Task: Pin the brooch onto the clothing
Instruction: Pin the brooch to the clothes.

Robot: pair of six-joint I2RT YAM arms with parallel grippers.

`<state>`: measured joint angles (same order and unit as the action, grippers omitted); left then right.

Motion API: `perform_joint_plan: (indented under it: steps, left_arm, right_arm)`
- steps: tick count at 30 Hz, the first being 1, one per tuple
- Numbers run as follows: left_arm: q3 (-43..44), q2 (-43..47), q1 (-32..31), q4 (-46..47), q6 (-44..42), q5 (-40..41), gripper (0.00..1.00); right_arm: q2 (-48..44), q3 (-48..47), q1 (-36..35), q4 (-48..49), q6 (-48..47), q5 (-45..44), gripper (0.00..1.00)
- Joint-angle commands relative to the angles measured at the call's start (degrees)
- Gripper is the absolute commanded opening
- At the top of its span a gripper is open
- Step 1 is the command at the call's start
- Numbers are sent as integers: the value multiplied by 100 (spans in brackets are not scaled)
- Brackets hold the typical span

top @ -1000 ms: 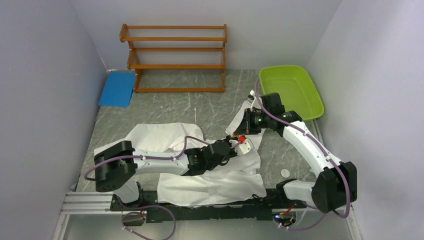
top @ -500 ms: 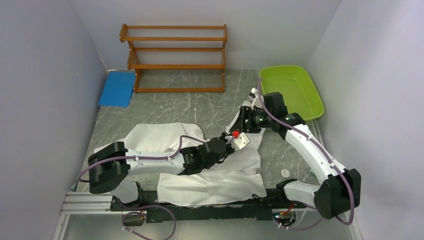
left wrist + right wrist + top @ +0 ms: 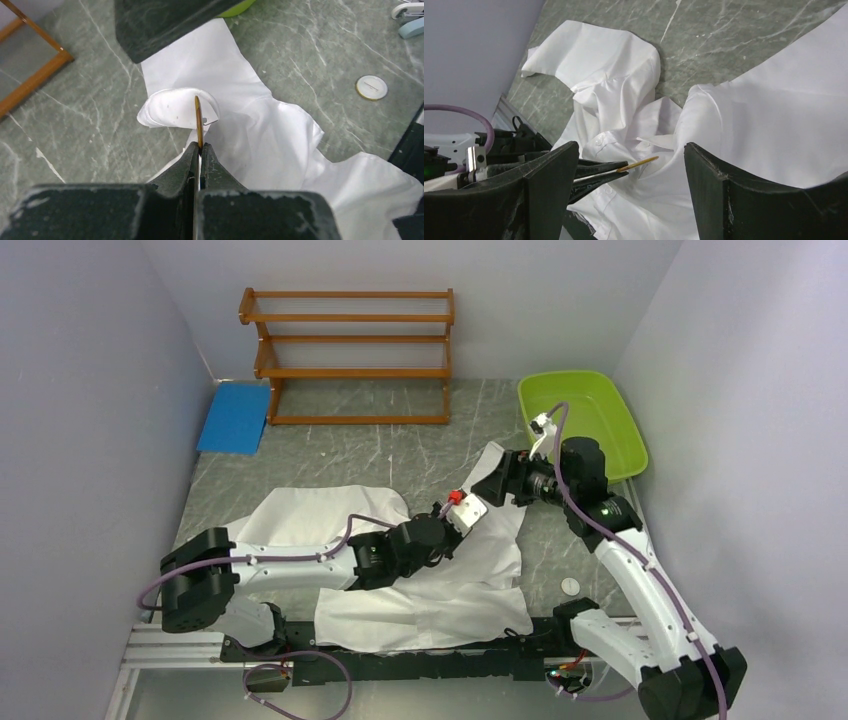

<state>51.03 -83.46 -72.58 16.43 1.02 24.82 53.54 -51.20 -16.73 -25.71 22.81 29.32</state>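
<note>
The clothing, a white crumpled shirt [image 3: 310, 515], lies spread on the grey table; it fills much of the left wrist view [image 3: 260, 130] and the right wrist view [image 3: 744, 115]. My left gripper [image 3: 200, 146] is shut on the brooch [image 3: 198, 120], a thin gold piece seen edge-on, sticking out past the fingertips above a folded part of the shirt. From the right wrist the brooch [image 3: 638, 163] points toward the fabric. My right gripper [image 3: 630, 150] is open with nothing in it, facing the left gripper [image 3: 447, 512] from the right, and seen from above the right gripper [image 3: 497, 485] is a short gap away.
A wooden rack [image 3: 350, 350] stands at the back. A green tub [image 3: 585, 420] is at the back right, and a blue pad [image 3: 233, 417] at the back left. A small white disc [image 3: 570, 586] lies on the table right of the shirt.
My right gripper has opened, letting go at the brooch, and risen. My left gripper, still shut on the brooch, has moved only a little.
</note>
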Motion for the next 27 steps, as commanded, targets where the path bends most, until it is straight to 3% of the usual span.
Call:
perform_joint_plan:
  steps: [1,8,12,17,27]
  left_arm:
    - [180,268,-20,-160,661,-221,3]
    - [193,470,97,-446,1297,-508,3]
    - [206,678,414,-647,1839,-1075,3]
    - [34,941,742,-474,2261,-1590,3]
    - [-420,1311,1319,147,2928,-2428,2]
  right_arm:
    - [-479,395,80,702,96,87,80]
    - [-1289,1099,117,1387,292,330,74]
    - [-1690,1427,126,1633,449,535,67]
    - [-2198,1877,126,1847,525,645,66]
    - [-1854,2189,126,2237,392,1091,63]
